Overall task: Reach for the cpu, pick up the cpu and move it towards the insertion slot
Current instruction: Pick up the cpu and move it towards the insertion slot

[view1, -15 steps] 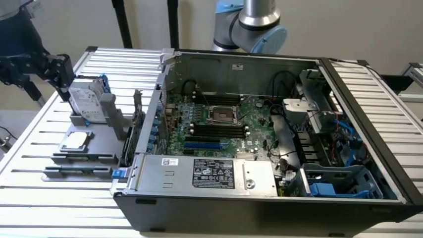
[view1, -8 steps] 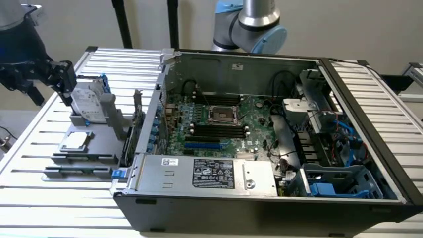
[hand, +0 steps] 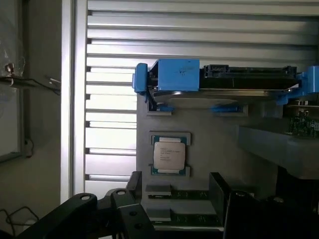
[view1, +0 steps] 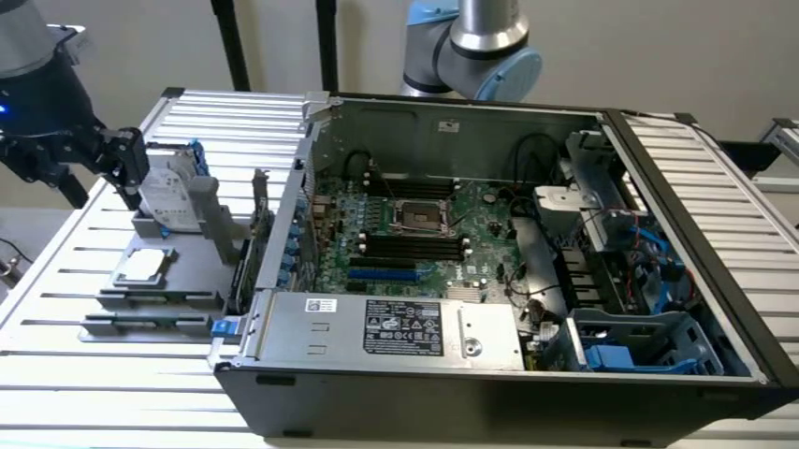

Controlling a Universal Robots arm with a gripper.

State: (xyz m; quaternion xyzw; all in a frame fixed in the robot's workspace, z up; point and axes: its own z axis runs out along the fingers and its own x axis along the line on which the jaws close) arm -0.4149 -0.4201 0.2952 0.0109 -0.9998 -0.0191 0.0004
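- On the exterior view's far left, the gripper (hand: 175, 178) hovers above the table (view1: 75, 374), jaws apart and empty. The wrist view lines the gap between its fingers (hand: 133, 183) up just short of the cpu, so I read this as the reach, with no contact made.
- Just beside it stands the hard drive (view1: 168, 192), upright in its blue-edged frame. It is the closest neighbour to the fingers and, to my eye, the thing most likely to get clipped.
- The cpu (view1: 141, 267) lies flat, metal top up, in a shallow seat of the grey holder (hand: 209, 144), outside the case. Laid that way its edges sit proud enough for a pinch from above, by my judgement.
- Next comes the case (view1: 500, 412), open on top. Its near side wall rises between the holder and the board inside — a barrier to anything carried across low.
- In the middle of the board sits the slot (view1: 421, 217), with a silver frame and a dark centre, well apart from the cpu. It looks bare, though I can't tell whether its latch is up.
- The memory slots (view1: 413, 245) run long and black just beside it, with a blue expansion slot nearer the power supply (view1: 387, 327).
- Towards the exterior view's right are loose cables (view1: 537, 159) and a blue drive cage (view1: 637, 346), both clear of the slot.
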